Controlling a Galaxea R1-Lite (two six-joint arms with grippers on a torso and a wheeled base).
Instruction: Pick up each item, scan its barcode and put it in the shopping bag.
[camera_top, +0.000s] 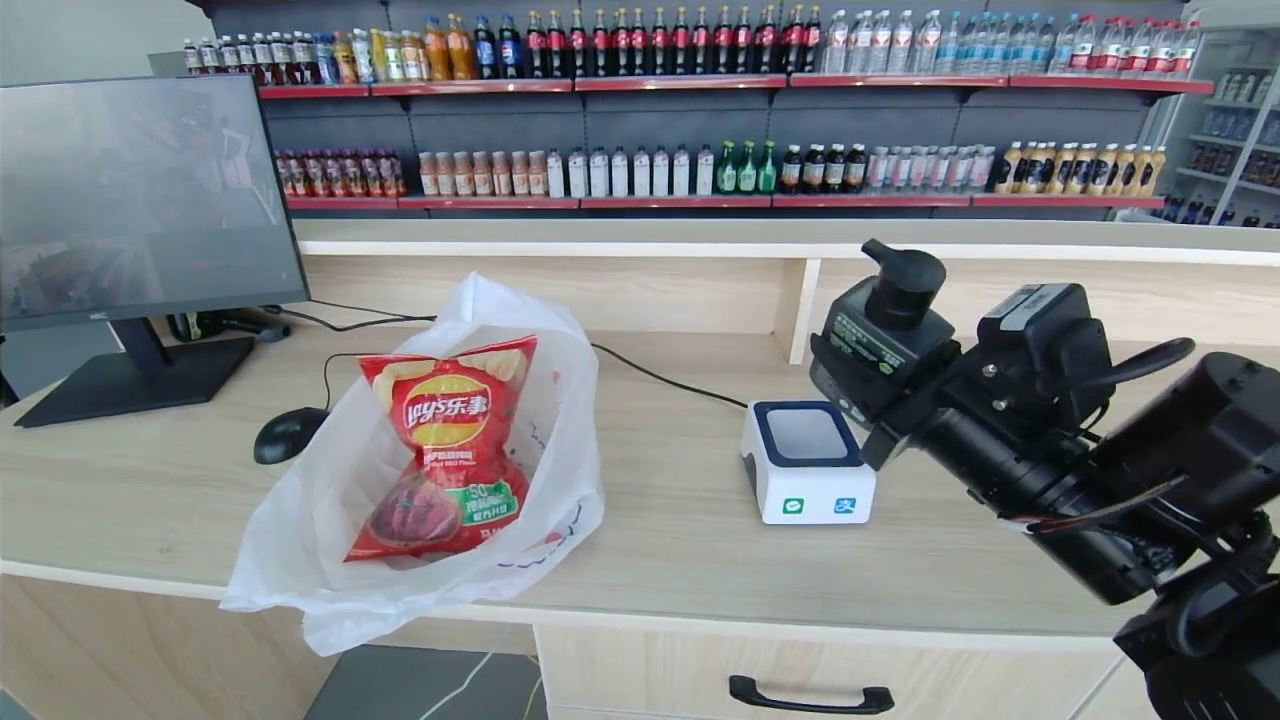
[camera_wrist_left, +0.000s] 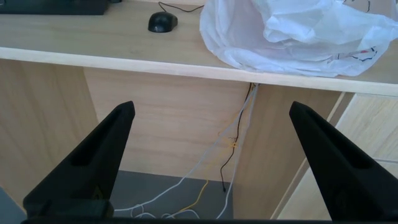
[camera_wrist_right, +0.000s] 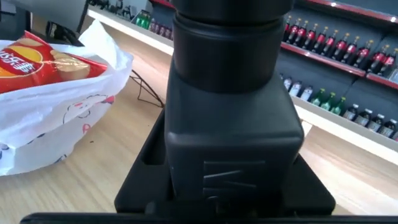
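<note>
One item, the red chip bag (camera_top: 445, 450), already inside the white shopping bag (camera_top: 290, 540) by the counter's (camera_top: 680, 520) front edge. Second item, a black bottle (camera_top: 875, 345), clamped in the right gripper (camera_top: 905, 395) beside the scanner (camera_top: 805, 455) toward the counter's right end; judged at the scanning step, bagging yet to do. Left gripper (camera_wrist_left: 211, 109) spread wide below the front edge.

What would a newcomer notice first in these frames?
The red chip bag standing in the white shopping bag, on the left half of the counter, draws the eye first. Next comes the right gripper, holding a dark bottle just right of the white scanner.
</note>
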